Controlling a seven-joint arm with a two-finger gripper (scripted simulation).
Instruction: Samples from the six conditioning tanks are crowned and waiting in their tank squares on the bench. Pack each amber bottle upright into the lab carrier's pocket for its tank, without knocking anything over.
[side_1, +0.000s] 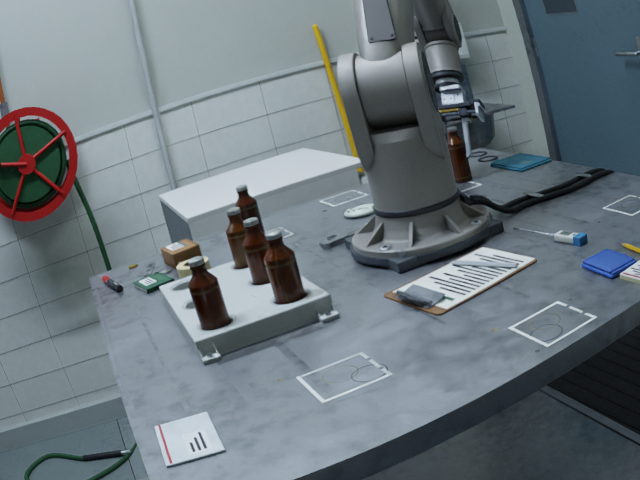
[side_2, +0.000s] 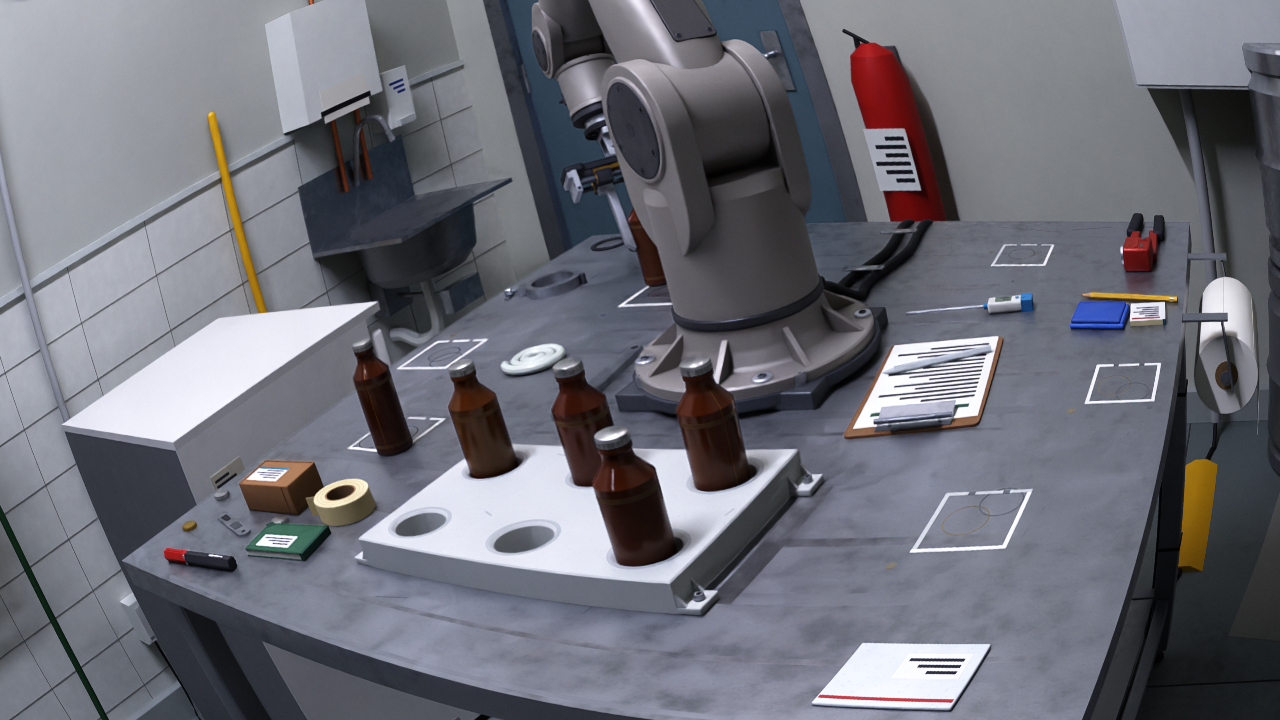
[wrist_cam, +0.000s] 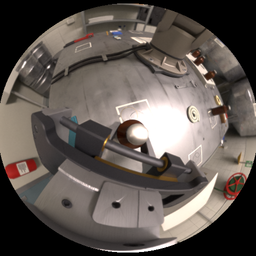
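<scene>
Partly hidden behind my own base, an amber bottle (side_1: 458, 155) (side_2: 646, 249) (wrist_cam: 132, 133) with a silver cap stands upright on its marked square at the far side of the bench, and I have my open gripper (side_1: 460, 124) (wrist_cam: 130, 140) above it. The white carrier (side_1: 248, 305) (side_2: 573, 524) sits at the near left of the bench. Several amber bottles stand upright in its pockets. Two pockets (side_2: 474, 530) at its left end are empty. One more bottle (side_2: 380, 398) stands upright on a square behind the carrier.
A white box (side_2: 215, 376) stands at the bench's left rear. A clipboard (side_2: 926, 383), thermometer (side_2: 985, 305), black cable bundle (side_1: 543, 191) and blue pad (side_1: 519, 161) lie around my base. Tape roll (side_2: 344, 501), small boxes and a marker lie left of the carrier.
</scene>
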